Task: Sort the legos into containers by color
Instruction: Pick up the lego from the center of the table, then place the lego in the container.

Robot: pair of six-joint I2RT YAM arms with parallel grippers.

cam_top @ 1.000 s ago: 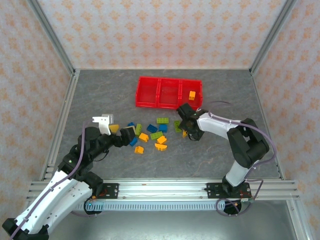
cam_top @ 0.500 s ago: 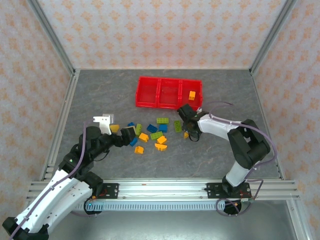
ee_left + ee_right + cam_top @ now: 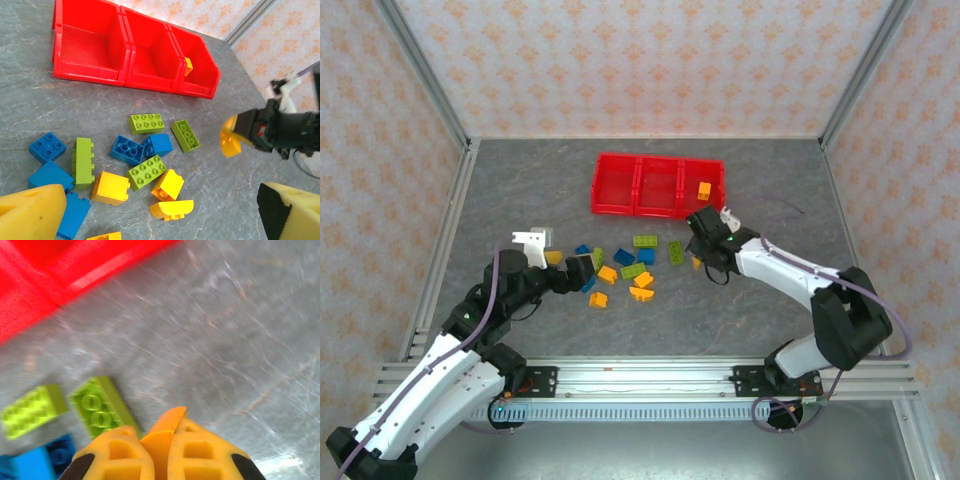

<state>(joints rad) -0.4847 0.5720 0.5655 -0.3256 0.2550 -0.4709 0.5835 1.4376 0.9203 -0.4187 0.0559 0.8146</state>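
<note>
Grey marbled tabletop (image 3: 570, 330); floral-patterned walls (image 3: 650, 60); aluminium rail (image 3: 650, 375) along near edge.

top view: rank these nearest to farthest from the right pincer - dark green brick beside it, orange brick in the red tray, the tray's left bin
1. dark green brick, just left of the right pincer, which grips another orange lego
2. orange brick, in the tray's right bin, straight beyond the pincer
3. tray's left bin, far back-left
</note>
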